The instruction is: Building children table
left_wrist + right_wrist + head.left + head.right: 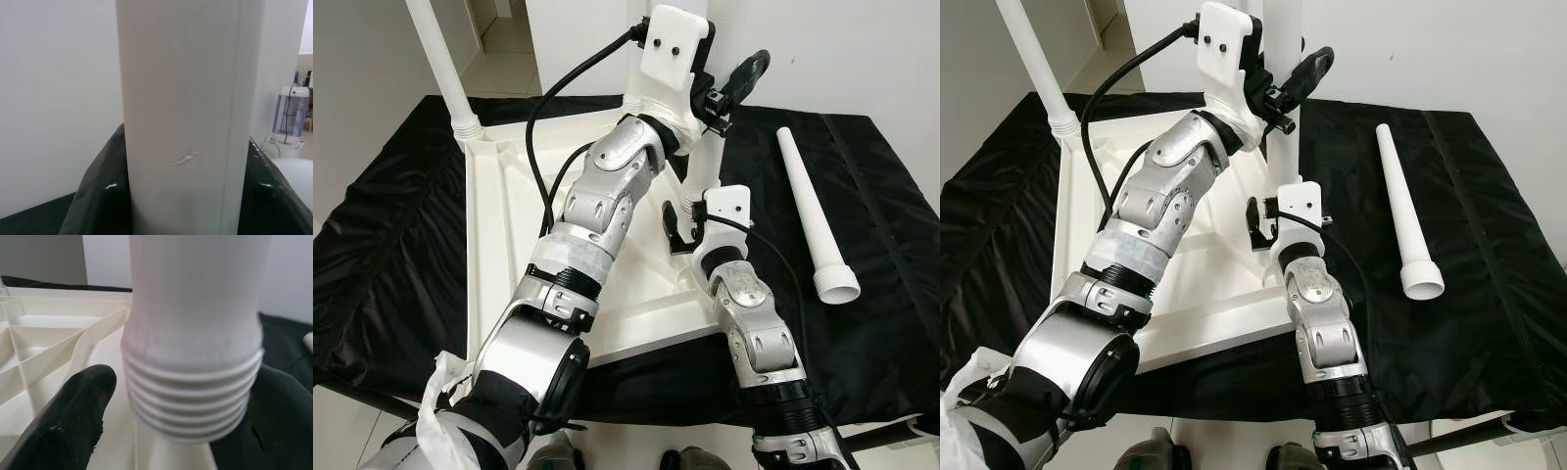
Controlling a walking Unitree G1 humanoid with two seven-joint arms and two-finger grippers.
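The leg (195, 333) is upright at the near right corner of the upturned table (499, 255), its threaded end (193, 396) held in the air above the corner socket with several thread rings showing, so it looks not yet screwed home. The left gripper (729, 93) is holding the leg high up, its black fingers (98, 205) pressing on either side of the shaft. The right gripper (680, 230) is bracketing the leg low down by the threads; one finger (63, 421) is showing beside the collar with a small gap, so whether it is gripping I cannot tell.

The leg looks like hollow moulded plastic: light, stiff, smooth and probably slippery, so a grip on the straight shaft should be firm, while the ribbed collar near the base would give better purchase for twisting. Keeping it vertical matters, as cross-threading seems the likely fault.

Another leg (440, 69) is already standing at the far left corner. A spare leg (813, 215) is lying loose to the right on the black cloth (881, 196) covering the tabletop.
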